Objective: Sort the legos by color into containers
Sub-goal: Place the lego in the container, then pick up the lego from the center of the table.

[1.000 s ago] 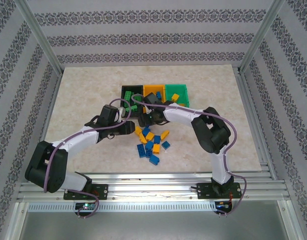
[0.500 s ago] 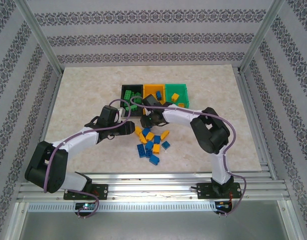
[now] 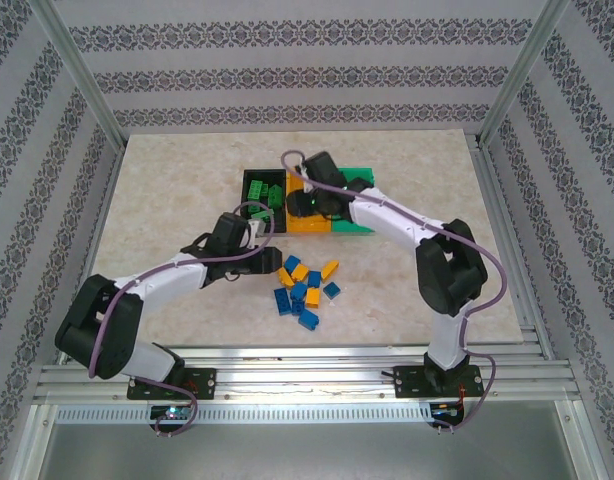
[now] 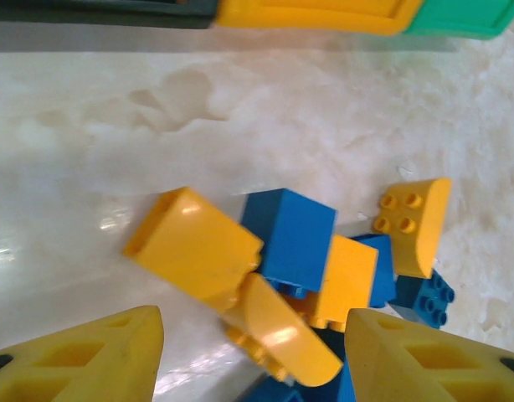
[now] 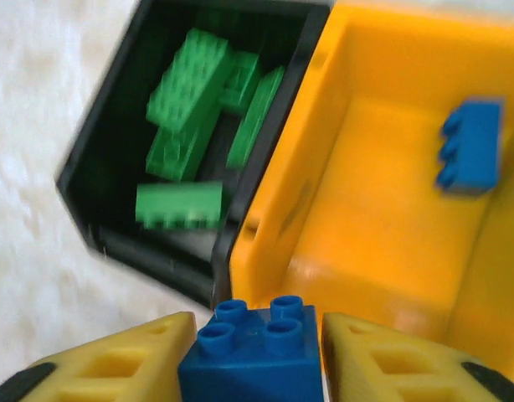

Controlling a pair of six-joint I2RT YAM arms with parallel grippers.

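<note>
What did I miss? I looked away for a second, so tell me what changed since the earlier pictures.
The right claw swung away from the pile of loose yellow and blue plastic bricks and now grips a small blue studded plastic brick above the orange plastic bin, at its near rim. The left claw, open, edged toward that pile. The black plastic bin and green plastic bin stayed put.

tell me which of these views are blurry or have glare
Right wrist: motion-smeared, the green legos in the black bin streaked, the blue lego at the bottom edge crisper. Left wrist: sharp, white glare on the table beside a yellow lego. Top external: evenly lit, no blur.
</note>
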